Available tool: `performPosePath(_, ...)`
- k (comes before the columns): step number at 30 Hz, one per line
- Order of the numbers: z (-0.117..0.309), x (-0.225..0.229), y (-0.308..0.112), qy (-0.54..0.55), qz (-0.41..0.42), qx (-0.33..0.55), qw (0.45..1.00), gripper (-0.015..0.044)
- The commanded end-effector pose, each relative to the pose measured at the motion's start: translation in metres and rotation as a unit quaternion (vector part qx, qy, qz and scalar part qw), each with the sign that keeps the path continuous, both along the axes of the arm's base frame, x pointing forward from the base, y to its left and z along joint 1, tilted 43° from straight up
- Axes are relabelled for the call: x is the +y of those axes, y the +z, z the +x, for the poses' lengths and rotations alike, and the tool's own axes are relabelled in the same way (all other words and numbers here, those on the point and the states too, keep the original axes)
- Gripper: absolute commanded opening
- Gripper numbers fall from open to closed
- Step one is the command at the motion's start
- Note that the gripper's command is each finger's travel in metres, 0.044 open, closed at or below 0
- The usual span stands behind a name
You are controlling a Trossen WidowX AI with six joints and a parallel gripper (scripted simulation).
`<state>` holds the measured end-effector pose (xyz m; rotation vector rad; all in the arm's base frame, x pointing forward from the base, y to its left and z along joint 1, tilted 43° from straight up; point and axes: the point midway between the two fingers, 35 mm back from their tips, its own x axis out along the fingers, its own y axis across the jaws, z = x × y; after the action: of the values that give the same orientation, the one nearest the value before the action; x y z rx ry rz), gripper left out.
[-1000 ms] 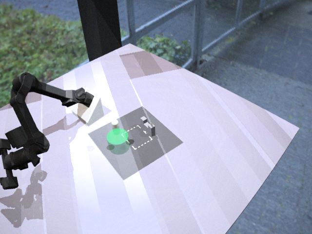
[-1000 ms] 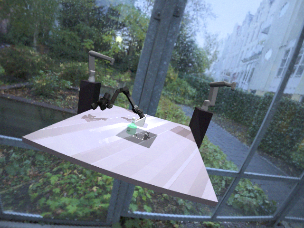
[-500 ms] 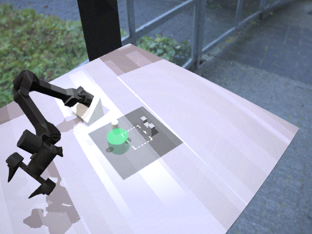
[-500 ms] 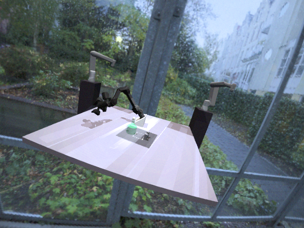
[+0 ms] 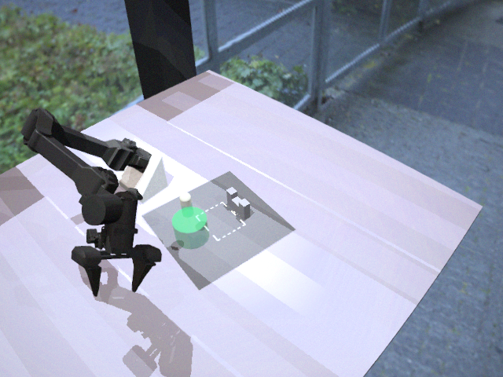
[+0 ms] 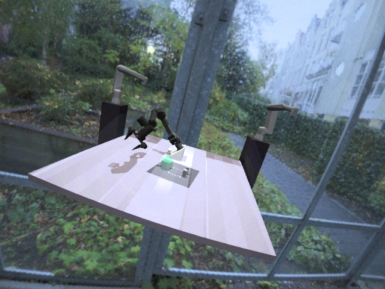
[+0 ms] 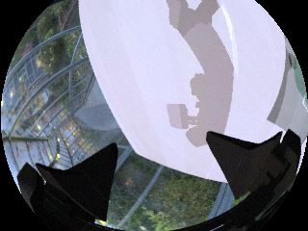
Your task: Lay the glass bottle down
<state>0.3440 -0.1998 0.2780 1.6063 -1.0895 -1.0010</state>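
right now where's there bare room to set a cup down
The tabletop right of the grey mat in the top view looks bare. Crowded: the mat's middle, with glass bottle, dashed outline, grey U-shaped rest.

We see an outdoor setting: a pale plank-patterned table point(image 5: 345, 259) point(image 6: 192, 211) point(image 7: 144, 87) before grey metal-framed fencing point(image 5: 318, 53) point(image 6: 310, 221), leafy green shrubs point(image 5: 60, 64) point(image 6: 77, 217) and a white multi-storey building point(image 6: 338, 68).

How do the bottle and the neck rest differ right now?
The bottle is green with a pale neck; the rest is plain grey. The bottle is rounded, while the rest is a blocky U shape. The bottle's body is clearly wider than the whole rest. Both stand upright on the dark mat, and neither is in the gripper.
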Motion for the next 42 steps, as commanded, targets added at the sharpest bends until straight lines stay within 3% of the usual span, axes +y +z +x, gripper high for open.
performPosePath(1,0.007,0.063,-0.041,0.103,0.027,0.152,0.983,0.044)
performPosePath(9,-0.015,0.14,-0.087,0.217,0.031,0.352,0.91,0.044)
performPosePath(19,-0.084,0.202,-0.119,0.306,-0.011,0.573,0.761,0.044)
performPosePath(24,-0.084,0.2,-0.123,0.297,0.008,0.591,0.75,0.044)
performPosePath(32,-0.074,0.176,-0.143,0.224,0.151,0.663,0.698,0.044)
performPosePath(42,-0.072,0.179,-0.147,0.222,0.155,0.664,0.697,0.044)
